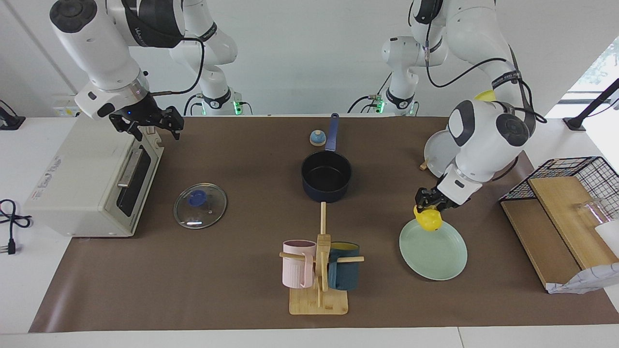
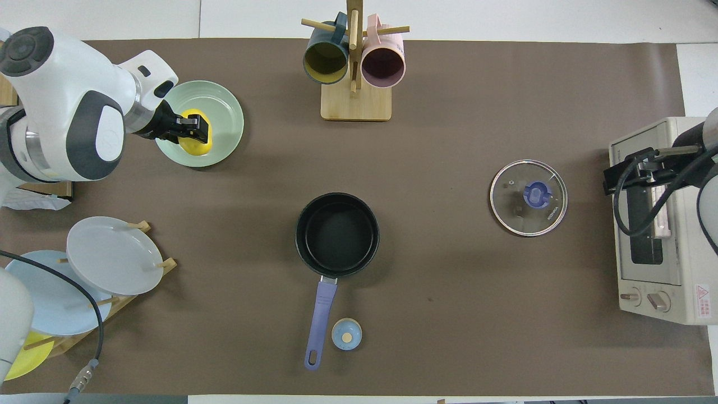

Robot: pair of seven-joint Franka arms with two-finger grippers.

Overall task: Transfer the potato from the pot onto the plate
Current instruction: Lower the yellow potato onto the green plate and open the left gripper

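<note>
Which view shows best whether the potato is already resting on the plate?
The facing view: it shows the potato from the side, shut in the left hand at the plate's rim nearer the robots, contact unclear. The overhead view shows the potato over the plate, half covered by the hand, height unreadable.

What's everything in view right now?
potato: 1, yellow, held over plate
plate: 1, mint green, toward left arm's end
pot: 1, navy, mid-table, nothing in it
glass lid: 1, clear, blue knob, beside toaster oven
toaster oven: 1, cream, right arm's end
mug rack: 1, wooden, pink and teal mugs
racked plates: 3, grey, blue, yellow
left hand: shut on potato
right hand: open, waits over toaster oven
</note>
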